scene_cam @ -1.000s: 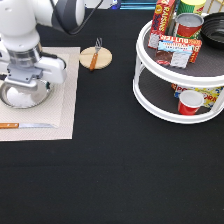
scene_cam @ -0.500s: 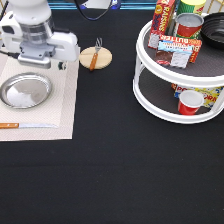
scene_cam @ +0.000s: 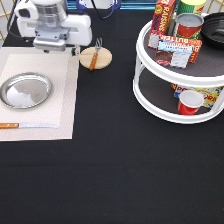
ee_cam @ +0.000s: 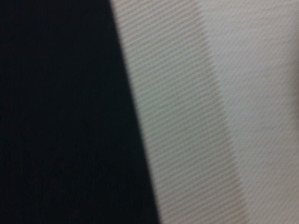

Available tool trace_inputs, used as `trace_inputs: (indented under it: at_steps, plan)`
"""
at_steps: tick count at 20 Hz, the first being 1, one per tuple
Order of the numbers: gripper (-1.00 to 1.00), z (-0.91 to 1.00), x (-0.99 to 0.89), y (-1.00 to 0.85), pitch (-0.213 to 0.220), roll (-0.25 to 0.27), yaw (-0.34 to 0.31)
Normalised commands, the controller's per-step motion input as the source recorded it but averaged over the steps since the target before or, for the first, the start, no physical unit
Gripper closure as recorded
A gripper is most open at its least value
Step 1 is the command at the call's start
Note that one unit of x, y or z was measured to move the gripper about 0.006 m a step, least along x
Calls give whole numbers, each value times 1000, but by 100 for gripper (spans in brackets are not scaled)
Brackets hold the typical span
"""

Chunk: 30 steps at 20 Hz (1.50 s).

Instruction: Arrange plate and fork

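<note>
The shiny silver plate (scene_cam: 26, 90) lies flat on the pale placemat (scene_cam: 62, 107) at the exterior view's left. The fork (scene_cam: 94, 56), with silver tines and a brown wooden handle, rests on the round wooden disc (scene_cam: 102, 61) just right of the placemat's top corner. My gripper (scene_cam: 52, 48) hangs above the placemat's top edge, above the plate and left of the fork, touching neither. It holds nothing that I can see. The wrist view shows only the placemat's edge (ee_cam: 206, 110) against the black tabletop (ee_cam: 48, 125).
A knife (scene_cam: 25, 125) with an orange handle lies along the placemat's bottom edge. A white two-tier round rack (scene_cam: 150, 95) stands at the right with cans and boxes on top and a red cup (scene_cam: 190, 102) on its lower tier.
My gripper has risen off the plate and moved toward the exterior view's top and right. The plate stays on the placemat, now fully uncovered.
</note>
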Motion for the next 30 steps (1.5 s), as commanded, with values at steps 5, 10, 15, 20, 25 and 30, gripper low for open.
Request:
trace_inputs:
  at_steps: [5, 10, 15, 20, 25, 30]
  plan:
    - [-100, -6, -690, 789, -150, -83, 0]
    - [-100, -187, -706, 754, -123, -106, 0]
    - [-100, -417, -833, 370, -96, -67, 16]
    - [-100, -422, -598, -148, -78, 13, 47]
    - [-100, -371, -220, -72, -86, 22, 71]
    - [-100, -385, 4, -29, -81, 35, 46]
